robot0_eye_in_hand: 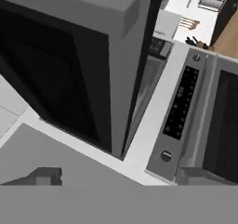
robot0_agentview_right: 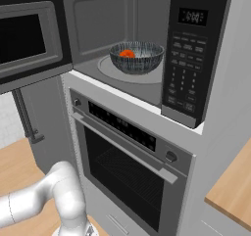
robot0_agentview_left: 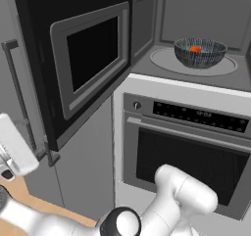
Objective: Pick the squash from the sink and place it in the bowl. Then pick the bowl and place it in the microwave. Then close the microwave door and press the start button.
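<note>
The microwave [robot0_agentview_left: 196, 14] stands open above the wall oven. On its round turntable [robot0_agentview_left: 162, 61] sits the ribbed dark grey-blue bowl [robot0_agentview_left: 200, 53] [robot0_agentview_right: 136, 57], and the small orange-red squash [robot0_agentview_left: 195, 49] [robot0_agentview_right: 127, 54] lies inside it. The microwave door [robot0_agentview_left: 73, 59] [robot0_agentview_right: 24, 39] [robot0_eye_in_hand: 69, 65] is swung wide to the left. My hand [robot0_agentview_left: 14, 149] is low at the far left, below and outside the door. In the hand view my gripper [robot0_eye_in_hand: 121, 177] is open with nothing between its fingertips [robot0_eye_in_hand: 44, 176], facing the door's dark outer face. The sink is out of view.
The microwave's keypad panel [robot0_agentview_right: 188, 59] is right of the cavity. Below is the wall oven [robot0_agentview_left: 196, 156] [robot0_agentview_right: 127, 166] with its control strip [robot0_eye_in_hand: 183, 107]. A tall cabinet with a long handle [robot0_agentview_left: 19, 98] stands left. A wooden counter lies at the right.
</note>
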